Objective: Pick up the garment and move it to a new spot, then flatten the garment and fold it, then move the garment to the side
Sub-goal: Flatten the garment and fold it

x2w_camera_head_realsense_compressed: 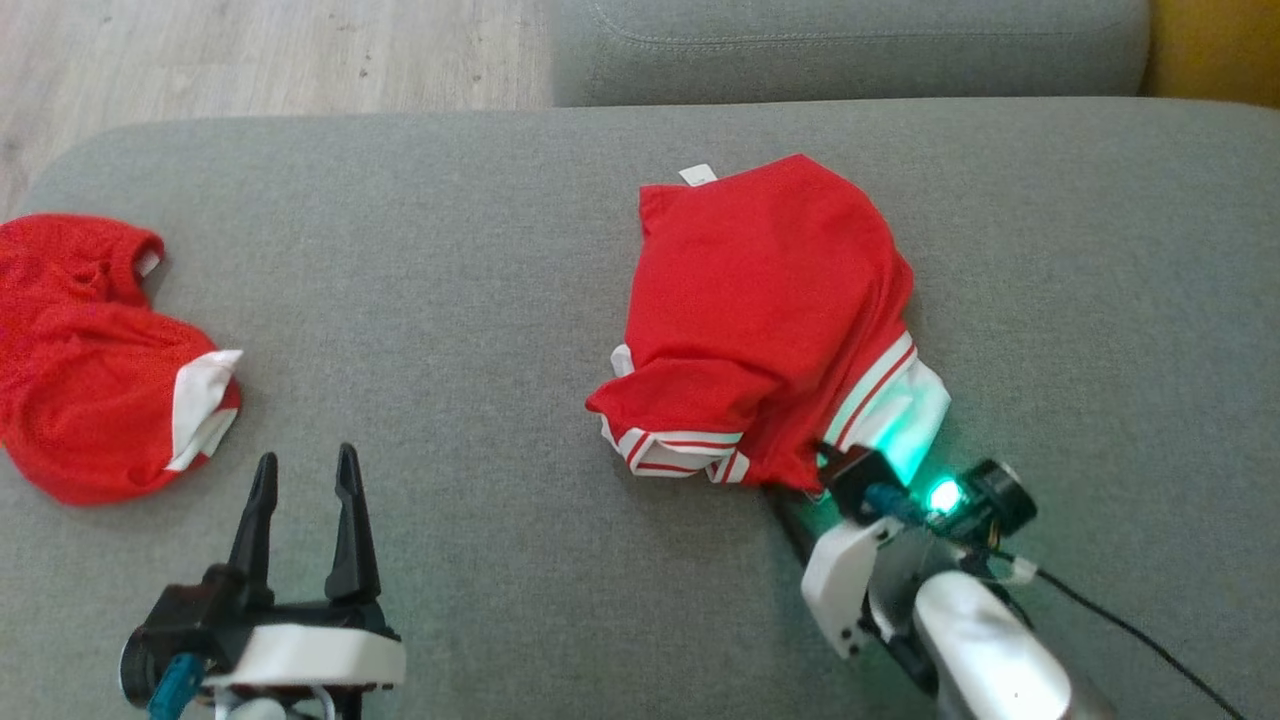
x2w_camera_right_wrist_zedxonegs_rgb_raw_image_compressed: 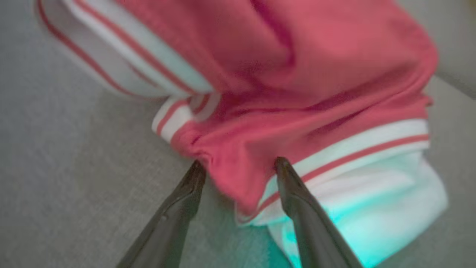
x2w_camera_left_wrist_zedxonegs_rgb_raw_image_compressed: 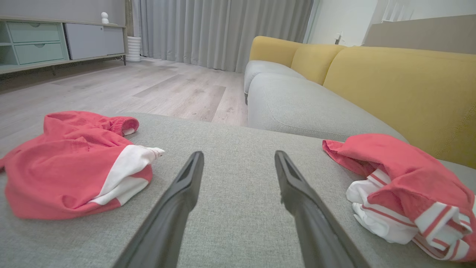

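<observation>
The garment [x2w_camera_head_realsense_compressed: 760, 300] is red with white striped trim and lies bunched in the middle of the grey cushion [x2w_camera_head_realsense_compressed: 450, 250]. It also appears at the right of the left wrist view [x2w_camera_left_wrist_zedxonegs_rgb_raw_image_compressed: 401, 171]. My right gripper [x2w_camera_head_realsense_compressed: 812, 468] sits at its near edge, lit green by the wrist light. In the right wrist view, the right gripper [x2w_camera_right_wrist_zedxonegs_rgb_raw_image_compressed: 240, 162] is open and its fingers straddle a red corner of the garment [x2w_camera_right_wrist_zedxonegs_rgb_raw_image_compressed: 297, 74]. My left gripper [x2w_camera_head_realsense_compressed: 306, 457] is open and empty at the lower left, over bare cushion [x2w_camera_left_wrist_zedxonegs_rgb_raw_image_compressed: 238, 153].
A second red and white garment [x2w_camera_head_realsense_compressed: 90, 390] lies crumpled at the cushion's left edge [x2w_camera_left_wrist_zedxonegs_rgb_raw_image_compressed: 67, 163]. Beyond are another grey seat [x2w_camera_head_realsense_compressed: 850, 40], a yellow backrest [x2w_camera_left_wrist_zedxonegs_rgb_raw_image_compressed: 390, 82] and wood floor [x2w_camera_head_realsense_compressed: 250, 50]. A black cable [x2w_camera_head_realsense_compressed: 1130, 630] trails from my right wrist.
</observation>
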{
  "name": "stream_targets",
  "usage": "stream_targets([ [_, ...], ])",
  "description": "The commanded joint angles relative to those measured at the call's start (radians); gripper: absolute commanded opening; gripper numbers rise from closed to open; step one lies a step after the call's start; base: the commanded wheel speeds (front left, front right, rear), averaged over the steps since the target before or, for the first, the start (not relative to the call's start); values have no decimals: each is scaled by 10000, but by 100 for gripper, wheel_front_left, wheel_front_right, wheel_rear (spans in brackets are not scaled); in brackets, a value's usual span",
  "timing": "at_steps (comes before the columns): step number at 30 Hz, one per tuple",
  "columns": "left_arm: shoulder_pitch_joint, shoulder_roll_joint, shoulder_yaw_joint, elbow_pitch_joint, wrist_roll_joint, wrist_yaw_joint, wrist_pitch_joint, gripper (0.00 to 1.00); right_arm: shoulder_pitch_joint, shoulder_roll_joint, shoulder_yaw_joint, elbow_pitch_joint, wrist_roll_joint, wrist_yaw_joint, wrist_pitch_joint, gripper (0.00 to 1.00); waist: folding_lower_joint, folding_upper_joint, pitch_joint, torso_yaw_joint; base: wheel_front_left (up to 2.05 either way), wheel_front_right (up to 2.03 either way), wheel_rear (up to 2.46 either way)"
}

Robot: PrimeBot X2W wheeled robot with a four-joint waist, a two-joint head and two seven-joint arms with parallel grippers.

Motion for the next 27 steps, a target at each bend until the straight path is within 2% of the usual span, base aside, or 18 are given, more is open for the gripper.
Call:
stream_targets([
  [1, -552, 15, 445, -281, 111, -23, -97, 100, -451, -21, 93, -283, 110, 75, -420, 0, -1, 0, -14, 9, 0, 0, 0],
  [8, -462, -53, 538, -278, 188, -77, -97, 100, -827, -21, -332, -630, 891, 75, -1059, 0, -1, 0, -230, -78, 0, 0, 0],
  [13, -381, -77, 634, -372, 231, -108, -97, 100, -1471, -21, 433, -2223, 2222, 75, -1107, 0, -1, 0, -394, -206, 0, 0, 0],
  [17, -349, -90, 775, -555, 278, -96, -97, 100, -2819, -21, 1062, -3662, 2884, 75, -952, 0, -1, 0, -439, -329, 0, 0, 0],
  [21, -327, -115, 859, -679, 319, -97, -97, 100, -4069, -21, 1329, -4223, 3470, 75, -823, 0, -1, 0, -422, -380, 0, 0, 0],
  [24, -319, -133, 890, -760, 373, -121, -97, 100, -5288, -20, 1456, -4536, 4715, 75, -898, 0, -1, 0, -391, -396, 0, 0, 0],
  [25, -325, -151, 882, -790, 412, -142, -97, 100, -6046, -20, 1408, -4621, 5445, 75, -1096, 0, -1, 0, -375, -390, 0, 0, 0],
  [27, -345, -185, 858, -808, 447, -164, -97, 100, -6570, -20, 1147, -4593, 6195, 75, -1408, 0, -1, 0, -368, -354, 0, 0, 0],
])
